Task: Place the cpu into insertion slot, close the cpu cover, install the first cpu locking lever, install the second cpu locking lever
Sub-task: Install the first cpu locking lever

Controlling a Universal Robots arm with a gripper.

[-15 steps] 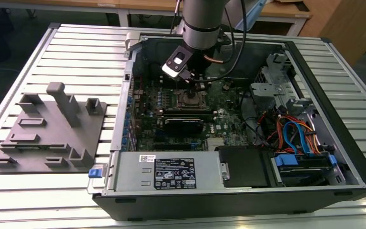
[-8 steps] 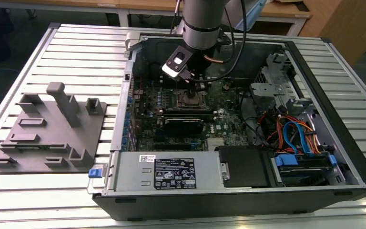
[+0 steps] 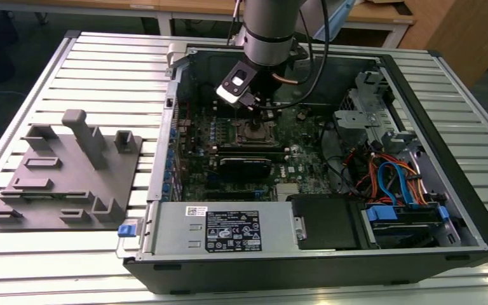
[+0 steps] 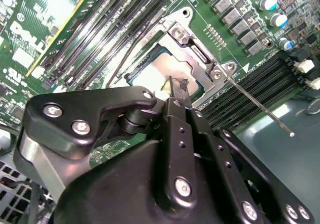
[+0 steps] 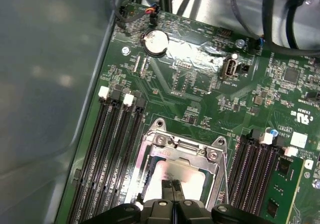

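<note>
gripper (image 5: 172, 190) is closed: the two black fingertips are pressed together with no gap and nothing seen between them, tips right over the chip (image 5: 189, 178); can't tell if they actually touch it. chip is a small flat square with a dull silver top and a bit of glare, lying flat inside the socket (image 5: 159, 135) on the green motherboard (image 5: 200, 93). socket has a silvery metal rim with screw heads at its corners, and a dark band shows between rim and chip on one side. cover plate (image 5: 192, 151) is a thin silvery frame with a big square cut-out; it looks to be lying down around the chip, which shows through the cut-out. in the second wrist view a thin metal lever (image 4: 260, 106) runs out from a corner of the socket at an angle across the neighbouring memory slots (image 4: 260, 83), its free end well clear of the socket. long black memory slots flank the socket on both sides, and a round coin battery (image 5: 155, 42) sits on the board well apart from it. in the exterior view the arm (image 3: 269, 25) comes down into an open computer case (image 3: 456, 190) lying on a slatted metal table (image 3: 108, 70), socket just under it; a grey moulded fixture tray (image 3: 66, 184) sits on the table to the exterior view's left of the case
</note>
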